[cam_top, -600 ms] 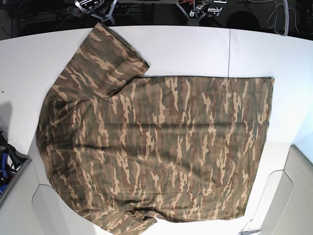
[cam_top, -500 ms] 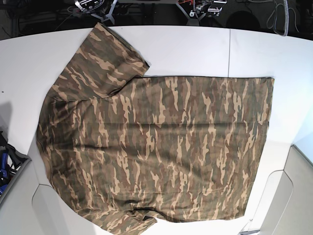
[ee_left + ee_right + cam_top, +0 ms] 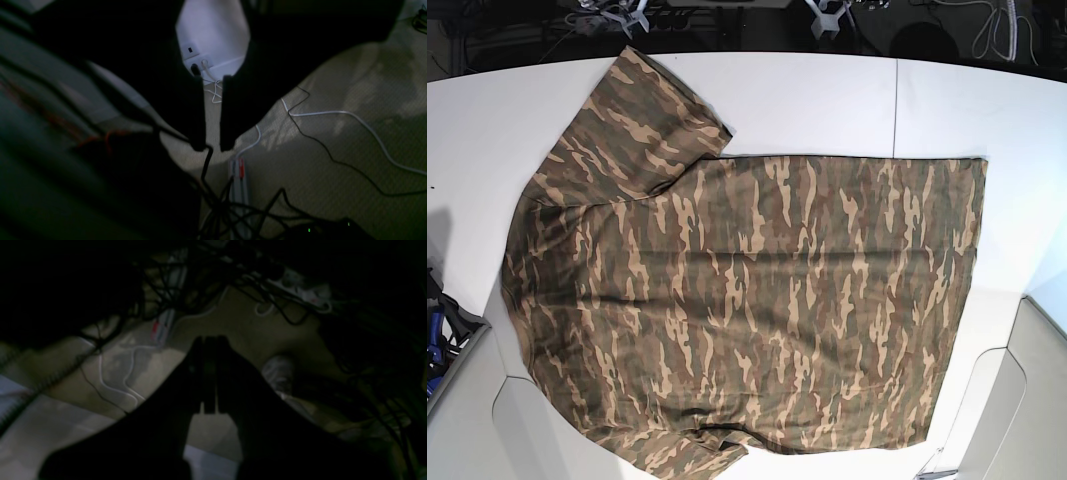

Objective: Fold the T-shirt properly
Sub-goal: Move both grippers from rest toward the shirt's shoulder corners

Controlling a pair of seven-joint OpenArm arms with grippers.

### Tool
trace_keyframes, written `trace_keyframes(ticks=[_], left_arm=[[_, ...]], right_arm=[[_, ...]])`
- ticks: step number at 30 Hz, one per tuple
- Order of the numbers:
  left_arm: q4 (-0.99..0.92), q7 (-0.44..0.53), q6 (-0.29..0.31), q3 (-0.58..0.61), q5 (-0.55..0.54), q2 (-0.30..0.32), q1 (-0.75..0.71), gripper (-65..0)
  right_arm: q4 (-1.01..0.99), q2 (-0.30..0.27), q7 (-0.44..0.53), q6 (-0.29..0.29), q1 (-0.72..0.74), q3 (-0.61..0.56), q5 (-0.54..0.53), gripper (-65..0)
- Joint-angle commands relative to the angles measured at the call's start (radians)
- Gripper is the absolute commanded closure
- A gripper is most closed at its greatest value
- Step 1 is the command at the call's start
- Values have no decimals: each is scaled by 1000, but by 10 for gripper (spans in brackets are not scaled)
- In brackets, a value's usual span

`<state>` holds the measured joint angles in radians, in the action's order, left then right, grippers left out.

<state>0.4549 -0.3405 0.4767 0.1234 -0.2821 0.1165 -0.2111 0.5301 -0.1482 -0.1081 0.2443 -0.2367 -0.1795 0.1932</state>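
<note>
I see the brown, tan and olive camouflage fabric T-shirt (image 3: 737, 300) spread flat across the white tabletop (image 3: 827, 100). My left end effector (image 3: 209, 148) is slightly parted, empty; my right end effector (image 3: 210, 340) is closed, empty, both off the shirt.

no readable text anywhere.

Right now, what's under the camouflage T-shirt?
The T-shirt lies spread flat on the white table, whose seam disappears beneath it. Anything else underneath is covered.
</note>
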Motion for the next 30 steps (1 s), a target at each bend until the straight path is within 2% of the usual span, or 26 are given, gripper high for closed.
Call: trace_keyframes(ticks=[1,3,5,9,13,16,18,22,26,28,30], left_arm=[[32,-1,16,2,-17,10,-20,-89],[94,-9,17,2,-26,19,-59,-89],[164,-37,18,1,-33,20,-101,-89],[328,-106,18,-19,-34,20,-201,-89],[520,-110,19,-103,-39,20,-321,-89],[678,-161,93,-196,-90,19,-409,-89],[784,-205,116,-253,-143,20,-463,-89],[989,-251,116,-375,-226,19,-566,-90],[1160,-324,159,-495,-289,20,-628,-91],[1231,-369,169,-551,-341,20,-640,-95],[1292,-411,168,-605,-382,20,-640,-125]], right_arm=[[30,-17,7,6,-27,2,-4,0],[85,-38,7,8,-72,2,-38,0],[145,-62,7,34,-117,2,-79,0],[280,-113,7,135,-213,2,-163,0],[443,-173,6,248,-338,2,-278,0],[586,-225,5,318,-433,2,-357,0],[689,-257,5,326,-495,4,-398,0],[908,-304,3,326,-613,54,-426,0],[1115,-312,-3,337,-715,156,-442,0],[1209,-312,-21,337,-744,208,-487,0],[1287,-312,-55,336,-757,253,-543,0]])
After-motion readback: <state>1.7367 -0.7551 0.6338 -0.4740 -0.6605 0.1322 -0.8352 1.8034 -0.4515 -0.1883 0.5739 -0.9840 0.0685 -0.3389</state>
